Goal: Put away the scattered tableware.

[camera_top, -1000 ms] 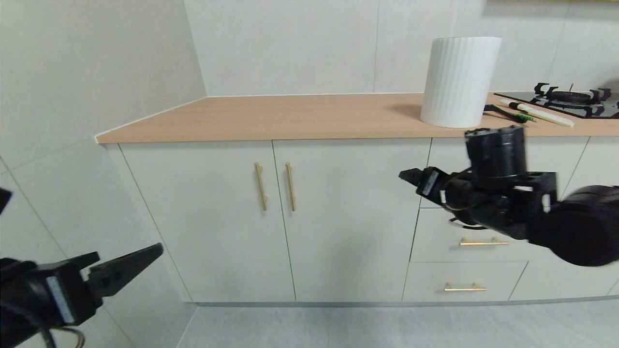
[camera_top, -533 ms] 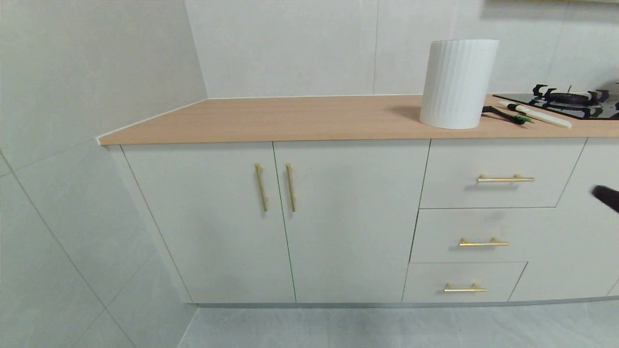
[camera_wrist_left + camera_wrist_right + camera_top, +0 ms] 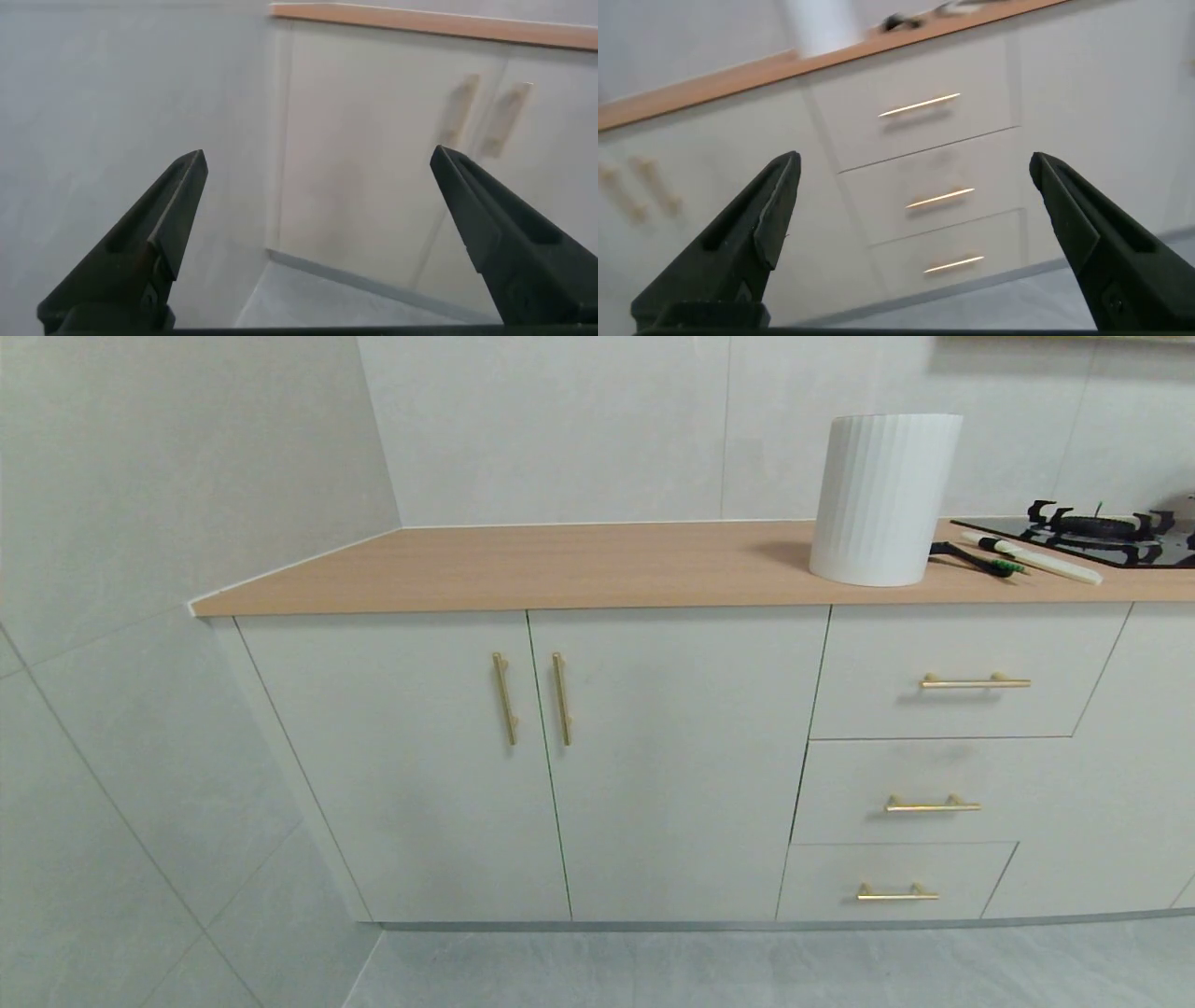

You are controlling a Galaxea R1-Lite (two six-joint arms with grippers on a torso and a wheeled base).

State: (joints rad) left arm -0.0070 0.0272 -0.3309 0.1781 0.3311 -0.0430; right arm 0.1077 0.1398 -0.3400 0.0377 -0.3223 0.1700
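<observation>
A white ribbed canister (image 3: 885, 499) stands on the wooden countertop (image 3: 560, 565). Beside it, toward the stove, lie a black-handled utensil (image 3: 971, 559), a green-tipped one (image 3: 1006, 563) and a cream-coloured one (image 3: 1036, 560). In the right wrist view the canister (image 3: 822, 26) and utensils (image 3: 920, 16) appear far off on the counter. My left gripper (image 3: 318, 168) is open and holds nothing, facing the cabinet doors (image 3: 448, 159) low near the floor. My right gripper (image 3: 915, 173) is open and holds nothing, facing the drawers (image 3: 920, 105) from a distance.
A gas stove (image 3: 1092, 527) sits at the counter's right end. Below are two cabinet doors with gold handles (image 3: 532, 698) and three drawers (image 3: 934, 803). A tiled wall closes the left side (image 3: 140, 569). Grey floor (image 3: 747, 971) lies in front.
Both arms have dropped out of the head view: the right one left toward the right edge, the left one toward the lower left. The camera shifted slightly.
</observation>
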